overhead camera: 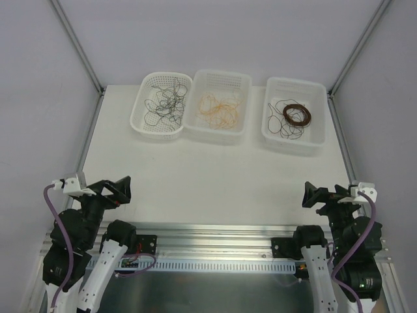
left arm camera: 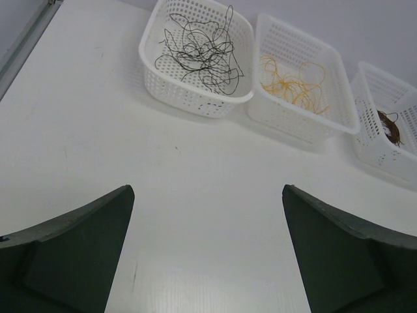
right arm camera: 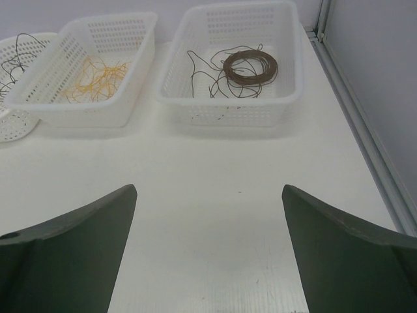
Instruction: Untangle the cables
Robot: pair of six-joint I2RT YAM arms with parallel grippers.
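Observation:
Black cables [overhead camera: 164, 102] lie in loose loops in the left white basket [overhead camera: 140, 112]. Orange-yellow cables [overhead camera: 218, 110] lie in the middle basket [overhead camera: 244, 104]. Loose brown cables [overhead camera: 279, 122] lie in the right basket [overhead camera: 319, 117] beside a neat dark-brown wire ring [overhead camera: 297, 115]. The black cables [left arm camera: 199, 55], the orange-yellow ones [left arm camera: 293, 85] and the ring [left arm camera: 389, 126] also show in the left wrist view, and the orange-yellow ones [right arm camera: 94, 77], brown cables [right arm camera: 203, 72] and ring [right arm camera: 250, 66] in the right wrist view. My left gripper [overhead camera: 122, 189] and right gripper [overhead camera: 310, 195] are open, empty, near the front edge, far from the baskets.
The three baskets stand in a row at the table's far edge. Metal frame posts [overhead camera: 78, 45] rise at the back corners, and a rail [right arm camera: 365, 130] runs along the table's right side. White walls enclose the table.

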